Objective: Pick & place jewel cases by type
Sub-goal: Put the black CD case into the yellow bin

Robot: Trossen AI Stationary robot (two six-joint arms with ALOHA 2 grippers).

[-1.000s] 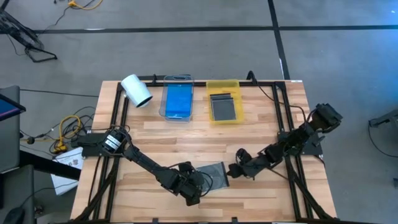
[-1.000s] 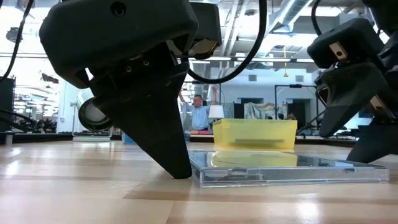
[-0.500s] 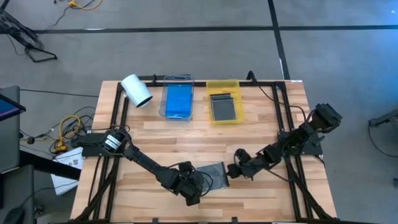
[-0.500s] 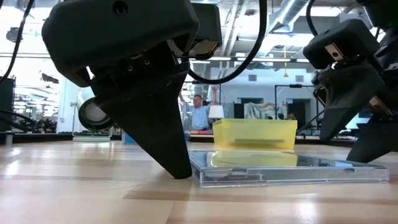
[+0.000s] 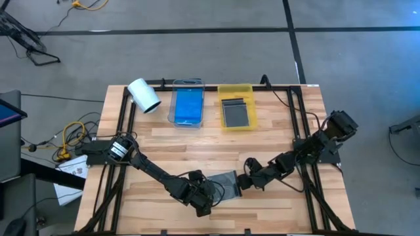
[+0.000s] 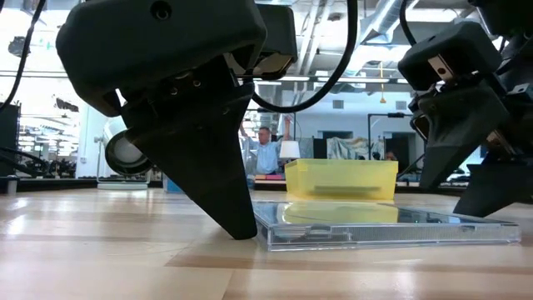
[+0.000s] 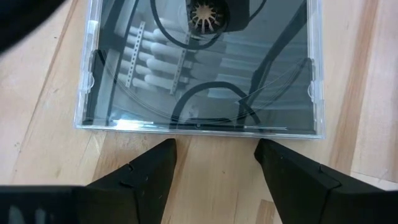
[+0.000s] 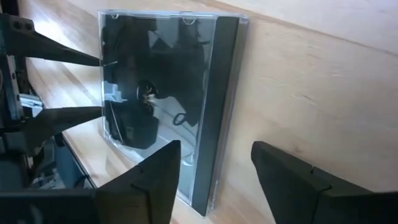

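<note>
Left gripper [image 7: 211,163]: I read it at the near edge of the table, fingers spread, tips on the wood just short of the near rim of the loose case. Nothing between them.
Loose case [image 5: 225,182]: dark, clear-lidded, flat on the table [image 5: 262,141] near the front, between my two grippers. In the low view [image 6: 375,225] it lies level on the boards, the left fingers [image 6: 212,179] standing at its near corner.
Right gripper [image 8: 211,171]: fingers spread wide, empty, aimed at the spine side of the case [image 8: 168,93]. I cannot tell whether a tip touches it. From above it sits just to the right of the case [image 5: 246,179].
Yellow tray [image 5: 236,90]: far side, right of centre, a dark case [image 5: 237,112] lying flat inside.
Clear tray [image 5: 187,86]: far side, just left of the yellow one, holding a blue case [image 5: 188,107].
White roll [image 5: 144,96]: far left, on its side, beside the clear tray.
Room: a person [image 6: 266,150] stands well beyond the table in the low view.
</note>
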